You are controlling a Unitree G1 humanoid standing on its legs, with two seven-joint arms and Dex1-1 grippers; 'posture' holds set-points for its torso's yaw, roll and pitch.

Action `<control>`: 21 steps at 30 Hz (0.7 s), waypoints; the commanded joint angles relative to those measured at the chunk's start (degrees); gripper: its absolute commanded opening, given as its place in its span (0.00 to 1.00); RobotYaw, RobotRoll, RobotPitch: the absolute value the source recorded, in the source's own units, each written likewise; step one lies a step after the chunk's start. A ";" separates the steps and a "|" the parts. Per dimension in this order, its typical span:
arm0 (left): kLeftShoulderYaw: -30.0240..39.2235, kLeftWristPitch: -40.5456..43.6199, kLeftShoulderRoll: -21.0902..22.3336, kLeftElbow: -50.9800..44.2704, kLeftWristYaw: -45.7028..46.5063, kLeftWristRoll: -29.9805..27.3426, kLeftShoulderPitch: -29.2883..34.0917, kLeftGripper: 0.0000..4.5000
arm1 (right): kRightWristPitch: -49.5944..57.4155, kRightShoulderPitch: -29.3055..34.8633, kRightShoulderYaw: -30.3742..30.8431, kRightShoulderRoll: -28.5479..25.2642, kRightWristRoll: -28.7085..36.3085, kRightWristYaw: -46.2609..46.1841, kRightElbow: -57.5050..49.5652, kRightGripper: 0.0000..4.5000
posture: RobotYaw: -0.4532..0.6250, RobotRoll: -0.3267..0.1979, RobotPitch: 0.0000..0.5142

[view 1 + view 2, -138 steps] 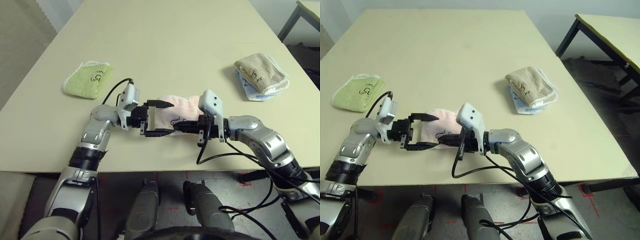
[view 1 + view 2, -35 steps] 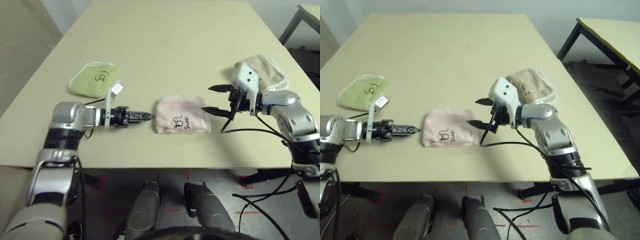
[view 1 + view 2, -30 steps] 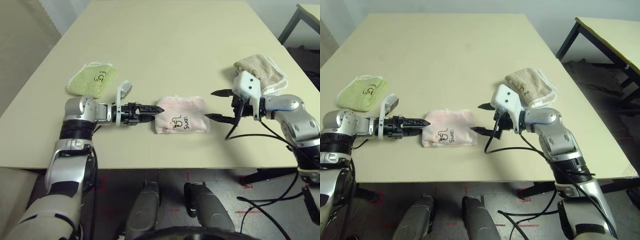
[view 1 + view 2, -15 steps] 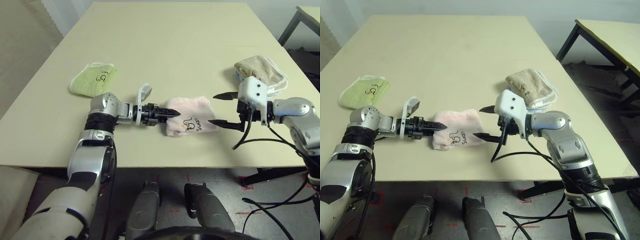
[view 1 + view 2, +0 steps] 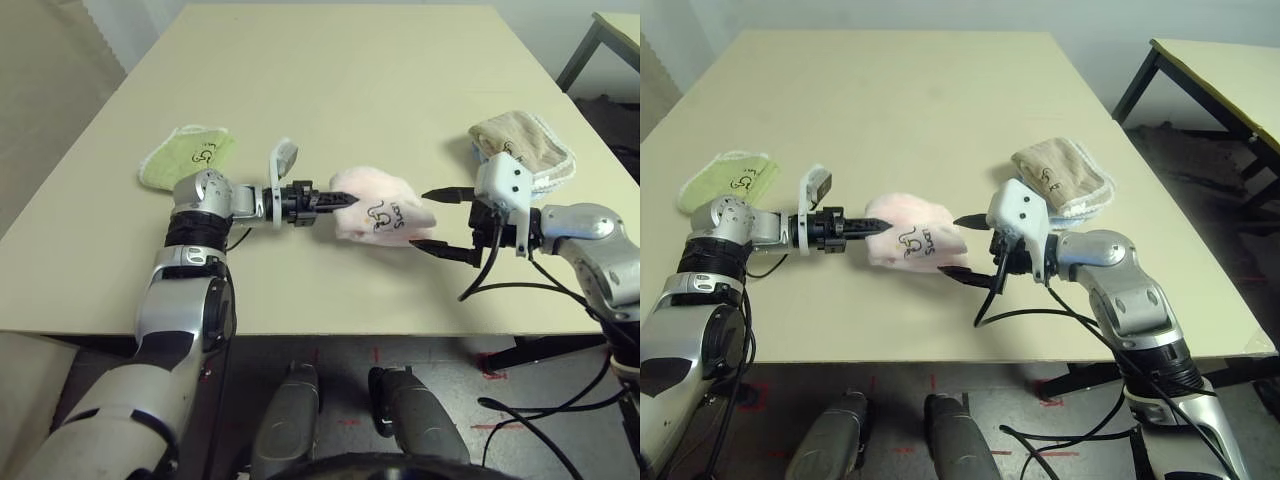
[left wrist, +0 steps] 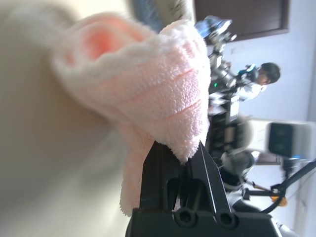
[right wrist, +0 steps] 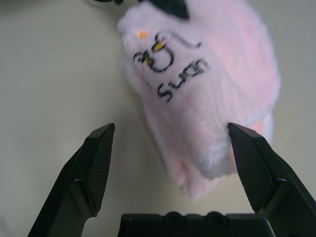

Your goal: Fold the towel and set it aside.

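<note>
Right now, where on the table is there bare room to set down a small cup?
Bare table lies beyond the pink towel, between the green and beige towels. Another strip runs along the near edge. It is crowded around the pink towel, between both grippers.

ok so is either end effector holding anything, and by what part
The left end effector grips the pink towel by its left edge; the right end effector, open, holds nothing.

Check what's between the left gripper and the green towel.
Bare table: nothing lies between left gripper and green towel, left eye view.
</note>
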 commanded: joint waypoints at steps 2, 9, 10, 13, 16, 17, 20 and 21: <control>5.18 -2.00 2.02 -4.34 3.78 -2.03 -1.83 0.01 | 0.76 0.25 0.23 1.98 0.12 -2.23 0.18 1.00 | 0.38 0.62 0.27; 13.35 -11.62 7.90 -2.93 10.06 -2.54 -4.81 0.01 | 0.36 -1.06 0.97 3.73 -0.09 -2.98 1.74 1.00 | 0.42 0.62 0.27; 14.56 -13.98 9.20 -1.58 10.90 -2.29 -5.49 0.01 | 0.36 -1.42 0.96 4.00 -0.04 -3.09 2.11 1.00 | 0.42 0.62 0.26; 16.26 -19.89 12.24 2.30 12.11 -1.66 -7.21 0.01 | 0.17 -1.95 1.02 4.47 -0.16 -3.05 2.86 1.00 | 0.43 0.62 0.26; 16.46 -26.49 15.53 7.83 11.85 -0.48 -9.87 0.01 | -0.11 -2.08 1.28 4.79 -0.35 -2.98 3.31 1.00 | 0.44 0.62 0.25; 16.35 -28.90 16.59 10.05 11.57 -0.05 -10.99 0.01 | -0.11 -2.08 1.34 4.88 -0.37 -3.01 3.32 1.00 | 0.43 0.62 0.25; 15.83 -36.41 19.75 16.65 10.56 1.67 -13.97 0.01 | -0.07 -1.86 1.36 4.96 -0.32 -3.09 3.03 1.00 | 0.43 0.62 0.25; 16.07 -38.53 20.78 18.62 10.38 2.01 -14.64 0.01 | -0.03 -1.66 1.23 4.89 -0.32 -3.21 2.81 1.00 | 0.42 0.62 0.25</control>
